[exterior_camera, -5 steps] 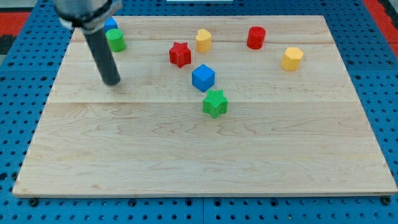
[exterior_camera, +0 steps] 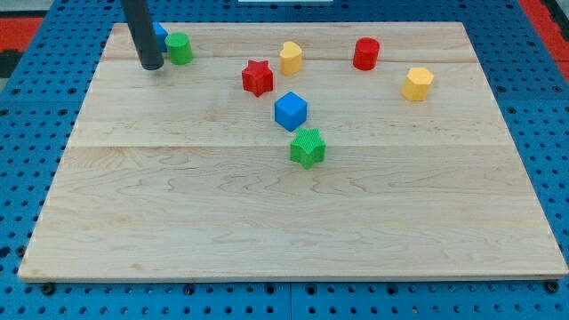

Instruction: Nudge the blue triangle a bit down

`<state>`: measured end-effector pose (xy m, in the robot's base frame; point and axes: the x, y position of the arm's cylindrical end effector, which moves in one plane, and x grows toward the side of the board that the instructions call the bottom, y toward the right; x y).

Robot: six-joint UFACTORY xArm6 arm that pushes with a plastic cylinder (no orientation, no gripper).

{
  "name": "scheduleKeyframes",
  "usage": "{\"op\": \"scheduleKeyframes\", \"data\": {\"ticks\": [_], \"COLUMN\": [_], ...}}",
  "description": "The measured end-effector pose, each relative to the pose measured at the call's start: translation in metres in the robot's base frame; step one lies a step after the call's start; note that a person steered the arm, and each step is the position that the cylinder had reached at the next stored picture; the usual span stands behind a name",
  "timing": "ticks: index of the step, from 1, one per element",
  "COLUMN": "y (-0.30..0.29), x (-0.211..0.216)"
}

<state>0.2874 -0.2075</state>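
Nearest on the counter point(exterior_camera: 267, 231) sits the green star point(exterior_camera: 308, 147), with the blue cube point(exterior_camera: 290, 110) just above it. Farther up are the red star point(exterior_camera: 257, 77), yellow block point(exterior_camera: 291, 57), red cylinder point(exterior_camera: 365, 53) and another yellow block point(exterior_camera: 417, 84). In the upper left, my tip point(exterior_camera: 151, 66) rests just left of the green cylinder point(exterior_camera: 180, 48); the blue triangle point(exterior_camera: 160, 35) peeks out behind the rod. There is no pincer here.

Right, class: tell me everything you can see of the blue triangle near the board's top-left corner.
Only a sliver of the blue triangle shows, at the view's top left of the wooden board; the dark rod hides the rest, so its shape cannot be confirmed. It looks like smooth blue plastic. The green cylinder sits close on its right; contact is unclear. My tip rests just below-left of it.
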Motion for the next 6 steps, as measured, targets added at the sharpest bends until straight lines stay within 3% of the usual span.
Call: {"op": "scheduleKeyframes", "data": {"ticks": [1,2,3,4,6], "y": [-0.064,-0.097,-0.082,-0.023,-0.002], "x": [0.001,-0.025,-0.081,-0.088,0.014]}}
